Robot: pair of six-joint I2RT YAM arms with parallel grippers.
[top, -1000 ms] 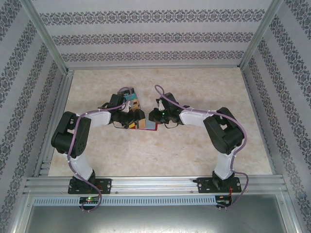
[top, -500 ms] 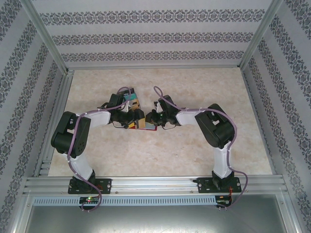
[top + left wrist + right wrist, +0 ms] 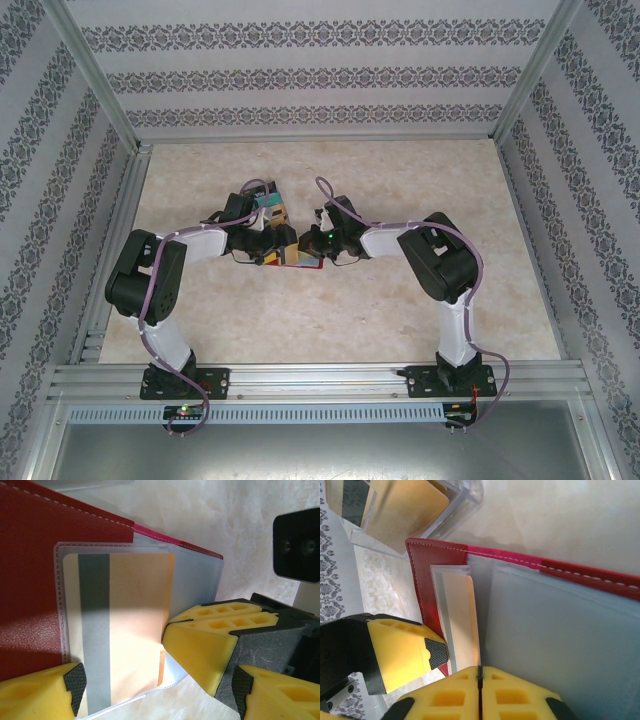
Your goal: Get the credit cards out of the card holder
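Right tool (image 3: 479, 680) pressed together at striped card (image 3: 130, 620), left tool (image 3: 157, 690) spread over card holder (image 3: 30, 580)

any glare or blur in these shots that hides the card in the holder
Left wrist: a bright warm band washes over the card in its clear sleeve, still readable; right wrist: the shut right gripper looks slightly soft up close; top external: even light, but the card holder is tiny.
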